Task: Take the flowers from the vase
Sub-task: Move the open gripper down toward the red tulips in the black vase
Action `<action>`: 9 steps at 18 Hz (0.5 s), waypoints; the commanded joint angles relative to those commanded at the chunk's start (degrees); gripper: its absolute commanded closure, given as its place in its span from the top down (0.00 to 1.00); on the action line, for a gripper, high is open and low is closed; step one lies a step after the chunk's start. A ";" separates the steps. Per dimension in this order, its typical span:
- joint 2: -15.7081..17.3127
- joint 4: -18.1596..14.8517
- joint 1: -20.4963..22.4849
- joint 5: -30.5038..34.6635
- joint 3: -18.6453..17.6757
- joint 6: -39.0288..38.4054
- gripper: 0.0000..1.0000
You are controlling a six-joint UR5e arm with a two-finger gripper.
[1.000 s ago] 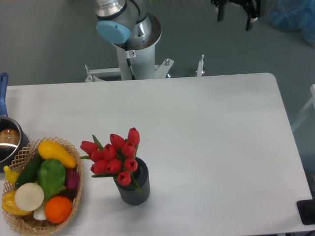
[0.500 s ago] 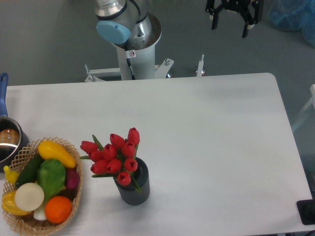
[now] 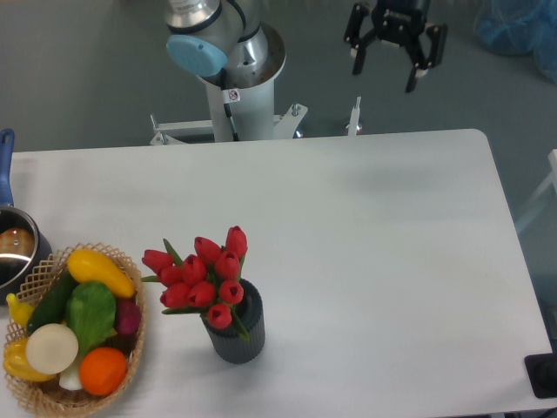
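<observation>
The gripper (image 3: 384, 72) hangs at the top of the frame, right of centre, above the grey floor beyond the far edge of the table (image 3: 374, 252). Its jaws stand apart, two dark fingers (image 3: 412, 77) splayed downward with nothing between them. The arm's pale base column (image 3: 239, 96) rises at upper centre-left, behind the table's far edge.

The flowers (image 3: 202, 279) sit in the vase (image 3: 235, 335) in the lower left-centre of the frame, well apart from the gripper. The red tulip heads lean toward the left above the vase's mouth, with green leaves among them; the stems go down inside the vase and cannot be seen. The vase stands upright on the table, dark grey with ribbed sides.

At the lower left corner lies a woven basket (image 3: 132, 348) of fruit and vegetables, near the vase but seemingly not touching it. On the left edge, partly cut off by the frame, is a metal pot (image 3: 16, 248) with a blue handle pointing toward the top of the frame
</observation>
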 joint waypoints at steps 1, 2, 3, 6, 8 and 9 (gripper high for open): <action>-0.61 1.05 -0.70 0.00 0.00 0.00 1.00; -1.14 1.84 -1.41 0.00 -0.09 0.00 1.00; -2.02 2.11 -2.20 0.00 -0.09 0.00 1.00; -4.22 4.91 -5.97 0.00 0.00 0.09 1.00; -4.57 6.33 -7.47 -0.17 -0.09 -0.09 1.00; -4.66 6.07 -7.65 -0.44 0.00 0.00 1.00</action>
